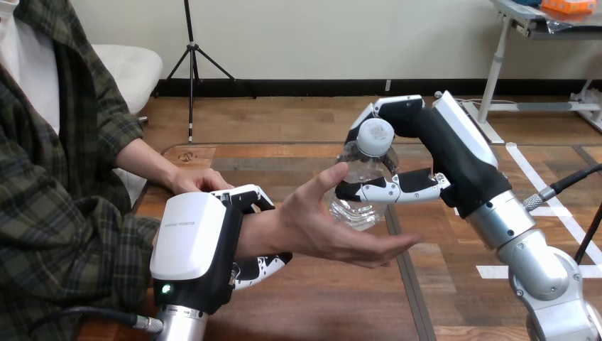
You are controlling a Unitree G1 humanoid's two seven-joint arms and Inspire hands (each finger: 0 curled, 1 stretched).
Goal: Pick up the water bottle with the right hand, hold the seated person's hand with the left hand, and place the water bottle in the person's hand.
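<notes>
left hand (195,245): near the table's (341,305) left edge, fingers and thumb curled round the person's wrist (259,231), gripping it from the outside.

right hand (444,156): over mid-table, closed round the water bottle (353,207), fingers wrapped across its upper body just under the white cap (375,135).

water bottle: clear, roughly upright with a slight lean, held in the air. its lower part sits at the person's hand (323,231), which is open, palm turned sideways toward the bottle, thumb raised against the bottle's side. cannot tell whether the base rests on the hand.

judgement: handover is close, release not yet done.

risks:
- letting go before the person's fingers close. the palm is sideways and open, so the bottle could drop.
- thin clear plastic, high grip near the neck. a squeeze could buckle it, and the base may swing on release.
- too firm a clamp on the wrist, or a pull from the left arm, would tilt the palm and spoil the seat.
- robot fingers between bottle and thumb could snag on the way out.
</notes>
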